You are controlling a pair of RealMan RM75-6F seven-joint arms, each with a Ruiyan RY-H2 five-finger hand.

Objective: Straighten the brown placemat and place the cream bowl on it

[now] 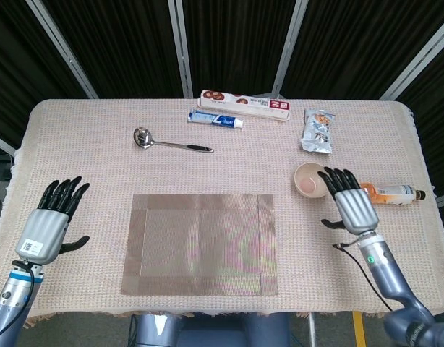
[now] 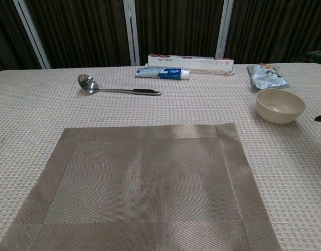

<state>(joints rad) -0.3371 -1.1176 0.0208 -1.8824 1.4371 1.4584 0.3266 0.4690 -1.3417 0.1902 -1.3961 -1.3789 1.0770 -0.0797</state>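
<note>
The brown placemat (image 1: 201, 243) (image 2: 142, 185) lies flat and square to the table's front edge. A cream bowl (image 1: 311, 179) (image 2: 280, 105) stands empty to the right of the mat, off it. My right hand (image 1: 349, 201) hovers just right of the bowl with fingers spread, holding nothing; only a dark fingertip shows at the right edge of the chest view. My left hand (image 1: 50, 222) is raised well left of the mat, fingers spread, empty, and out of the chest view.
A ladle (image 1: 170, 142) (image 2: 116, 88) lies behind the mat. A toothpaste tube (image 1: 215, 119), a long box (image 1: 245, 105) and a foil snack bag (image 1: 317, 131) line the back. An orange bottle (image 1: 390, 193) lies right of my right hand.
</note>
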